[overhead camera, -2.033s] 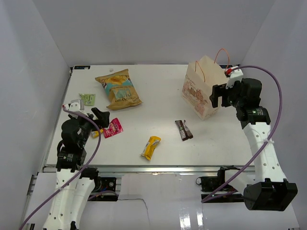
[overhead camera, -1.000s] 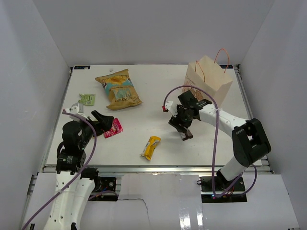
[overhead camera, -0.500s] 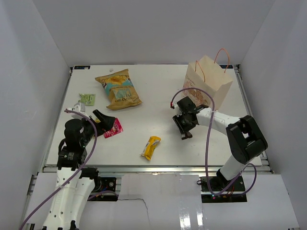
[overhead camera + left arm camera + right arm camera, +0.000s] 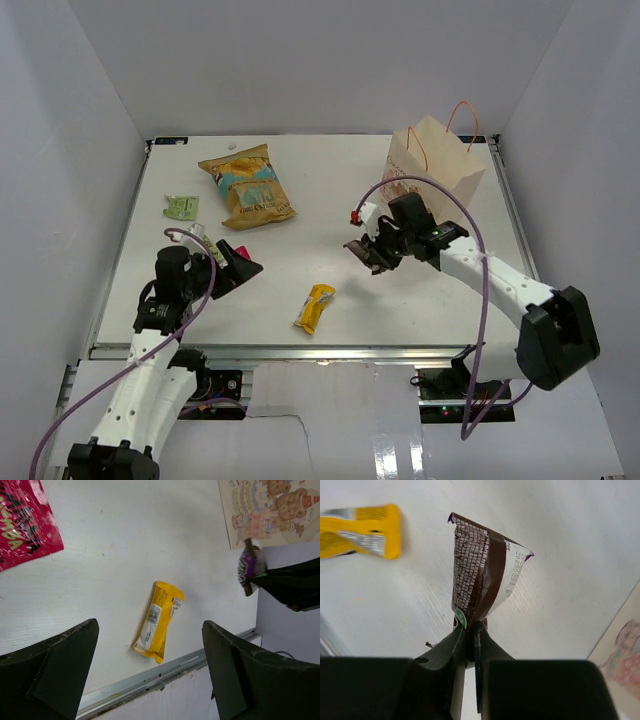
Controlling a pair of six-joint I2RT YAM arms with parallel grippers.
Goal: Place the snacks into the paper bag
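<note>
Right of centre in the top view, the dark brown bar (image 4: 480,575) is clamped in the right hand (image 4: 368,255); at lower left, the left hand (image 4: 240,262) is held apart.

Pink packet (image 4: 22,525): cut off at the left wrist view's top-left corner.
Yellow packet (image 4: 360,530): blurred, cropped by the right wrist view's left edge.
Paper bag (image 4: 625,665): only a corner shows there.
Green packet (image 4: 181,207): print too small to read.

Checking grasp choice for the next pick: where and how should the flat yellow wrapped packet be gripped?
Pinch the yellow packet across its narrow middle, from straight above: it lies flat, long and slim, with bare table beside both long edges.
</note>
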